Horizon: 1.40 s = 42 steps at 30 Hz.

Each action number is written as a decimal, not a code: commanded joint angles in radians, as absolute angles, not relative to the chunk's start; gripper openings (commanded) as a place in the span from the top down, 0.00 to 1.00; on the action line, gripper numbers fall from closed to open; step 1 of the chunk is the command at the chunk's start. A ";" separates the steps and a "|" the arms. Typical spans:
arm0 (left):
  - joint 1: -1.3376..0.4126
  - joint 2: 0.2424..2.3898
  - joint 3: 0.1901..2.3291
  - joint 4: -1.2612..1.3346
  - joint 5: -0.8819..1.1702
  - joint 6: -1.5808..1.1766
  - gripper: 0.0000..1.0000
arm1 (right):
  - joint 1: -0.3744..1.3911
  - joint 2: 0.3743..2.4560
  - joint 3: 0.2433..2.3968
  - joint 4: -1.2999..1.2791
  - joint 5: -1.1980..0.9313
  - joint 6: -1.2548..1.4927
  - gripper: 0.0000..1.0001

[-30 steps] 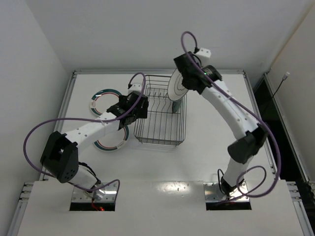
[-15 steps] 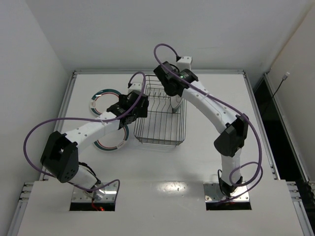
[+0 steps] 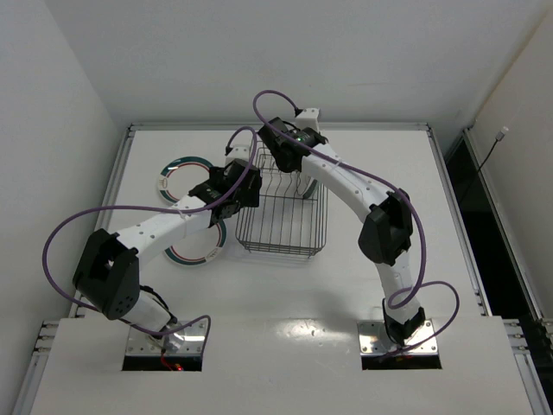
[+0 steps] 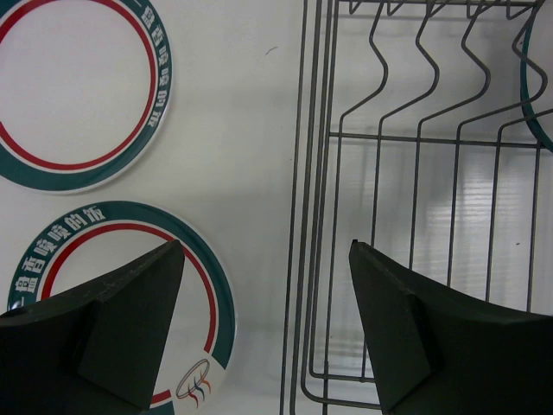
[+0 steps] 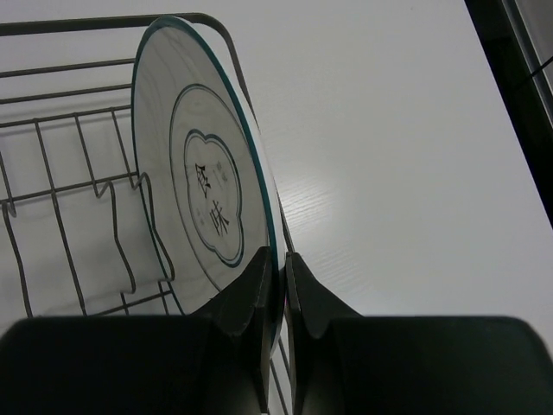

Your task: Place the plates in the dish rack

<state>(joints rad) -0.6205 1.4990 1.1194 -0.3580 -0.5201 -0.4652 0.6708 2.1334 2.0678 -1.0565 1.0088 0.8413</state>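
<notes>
My right gripper (image 5: 282,268) is shut on the rim of the white-grey plate (image 5: 207,190) with a centre mark. It holds the plate upright on edge at the far right corner of the dish rack (image 5: 78,130). In the top view the right gripper (image 3: 289,160) is over the rack's far end (image 3: 281,246). My left gripper (image 4: 263,251) is open and empty above the rack's left rim (image 4: 302,173); in the top view it is (image 3: 235,186). Two white plates with green-red rings (image 4: 69,86) (image 4: 130,216) lie flat on the table left of the rack. The teal patterned plate is the one in my right gripper.
The rack's divider prongs (image 4: 423,52) stand in rows inside it. In the top view one ringed plate (image 3: 181,175) lies far left and the other (image 3: 197,251) is partly under my left arm. White walls close the table's left and back edges.
My right arm has swung left and down, carrying the white-grey plate from above the rack's right rim into its far end. The left arm has not moved.
</notes>
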 commanded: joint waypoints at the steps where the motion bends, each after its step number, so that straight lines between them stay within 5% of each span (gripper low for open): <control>1: -0.627 1.513 1.157 -0.342 -0.525 -0.480 0.25 | 0.664 2.095 2.043 -1.002 1.003 0.809 1.00; 9: -0.627 1.531 1.134 -0.351 -0.543 -0.480 0.25 | 0.644 2.097 2.042 -1.014 0.810 0.808 0.80; 13: -0.627 1.522 1.123 -0.385 -0.597 -0.518 0.14 | 0.635 2.027 1.993 -0.974 0.723 0.784 0.77; 15: -0.627 1.508 1.123 -0.428 -0.656 -0.532 0.11 | 0.635 1.982 1.941 -0.921 0.684 0.747 0.68; 24: -0.459 1.583 1.313 -0.590 -0.669 -0.536 0.08 | 0.592 1.442 1.502 -0.419 0.470 0.676 0.34; 33: -0.313 2.005 1.773 -0.704 -0.414 -0.394 0.14 | 0.526 1.301 1.365 -0.371 0.399 0.646 0.33; 42: -0.322 2.164 1.753 -0.732 -0.540 -0.374 0.17 | 0.419 1.232 1.284 -0.324 0.315 0.646 0.32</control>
